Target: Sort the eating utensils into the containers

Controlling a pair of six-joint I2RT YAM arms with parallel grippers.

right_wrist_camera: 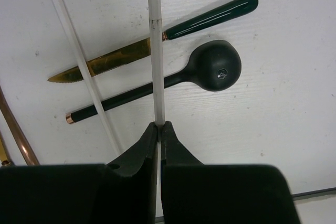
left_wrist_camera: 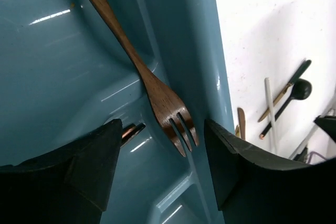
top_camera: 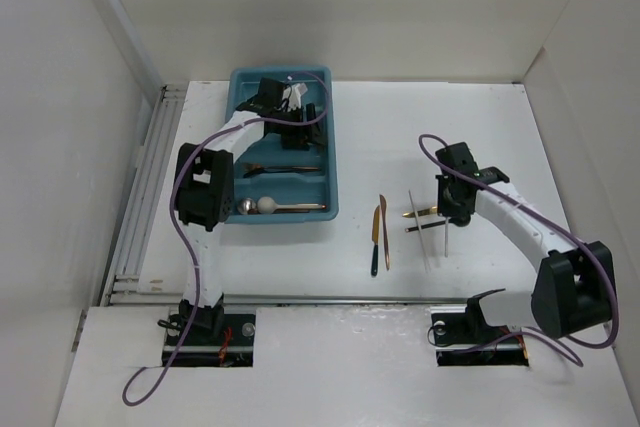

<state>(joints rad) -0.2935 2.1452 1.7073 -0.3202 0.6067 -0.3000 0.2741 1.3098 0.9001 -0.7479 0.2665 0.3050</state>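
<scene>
While the left claw (left_wrist_camera: pixel 163 125) is held low inside the teal tray (left_wrist_camera: pixel 189 35), its jaws are seen standing apart, with nothing clamped between them. A copper fork (left_wrist_camera: pixel 157 93) is laid aslant across a divider of the tray, with its tines placed between the two fingers. The right claw (right_wrist_camera: pixel 158 128) is closed tightly partway along a thin white stick (right_wrist_camera: pixel 154 51). That stick is held over a gold-bladed knife (right_wrist_camera: pixel 115 59) and a black spoon (right_wrist_camera: pixel 212 66), which lie side by side on the desk (right_wrist_camera: pixel 283 129). Both are crossed by a second white stick (right_wrist_camera: pixel 79 61). From above, a silver spoon (top_camera: pixel 268 206) is seen in the tray's nearest compartment.
</scene>
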